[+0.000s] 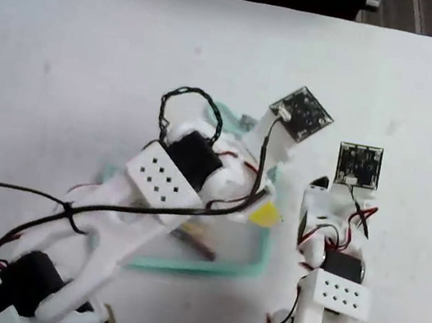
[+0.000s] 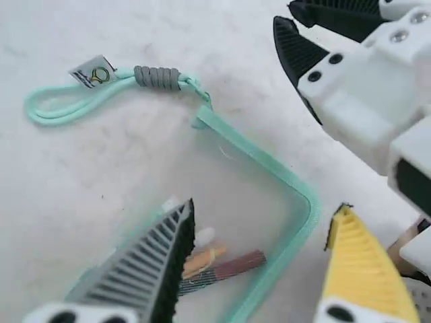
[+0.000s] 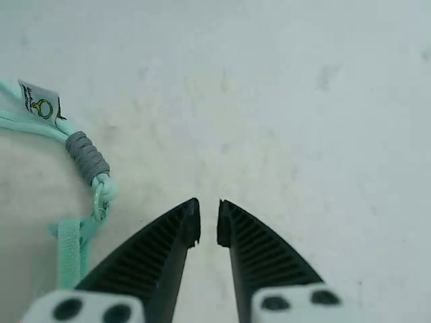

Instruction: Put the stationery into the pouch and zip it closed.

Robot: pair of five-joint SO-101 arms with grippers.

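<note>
Your left tool (image 2: 266, 205) hangs open over the pouch (image 1: 198, 268), its grey and yellow fingers astride one corner, holding nothing. The pouch lies at the centre of the high view, with pens (image 2: 222, 266) inside. Your right tool (image 3: 208, 205), just right of the pouch, is barely open over bare surface (image 3: 303, 81), beside the pouch's cord (image 3: 87, 158).

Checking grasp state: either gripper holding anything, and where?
Nothing held. Left gripper open, straddling the pouch rim; right gripper empty beside the loop cord.
</note>
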